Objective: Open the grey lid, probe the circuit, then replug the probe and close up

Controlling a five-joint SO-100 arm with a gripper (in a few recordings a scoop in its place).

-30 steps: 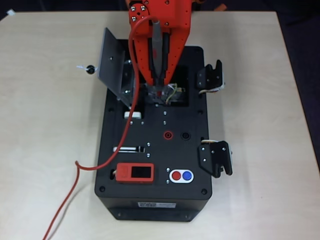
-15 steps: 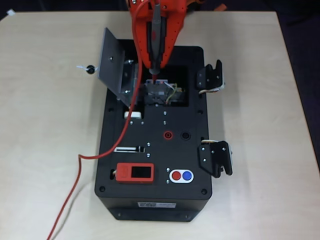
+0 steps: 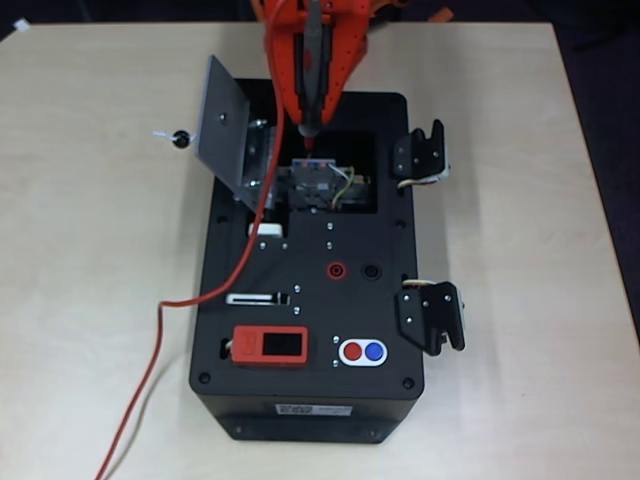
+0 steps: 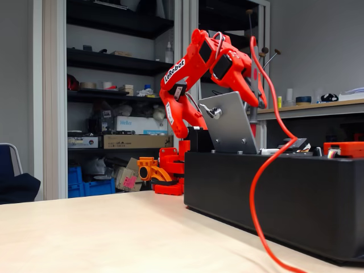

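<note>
At the twelve o'clock end of the black box [image 3: 310,300], the probe [image 3: 312,75] is held upright between the closed jaws of the red gripper [image 3: 309,118], its tip poised just above the circuit [image 3: 320,185] in the recess. The grey lid [image 3: 222,125] is stood open at nine o'clock of the circuit. The red wire [image 3: 205,300] is trailed toward seven o'clock across the table [image 3: 90,250]. A red display module [image 3: 270,346] is seen at six o'clock.
</note>
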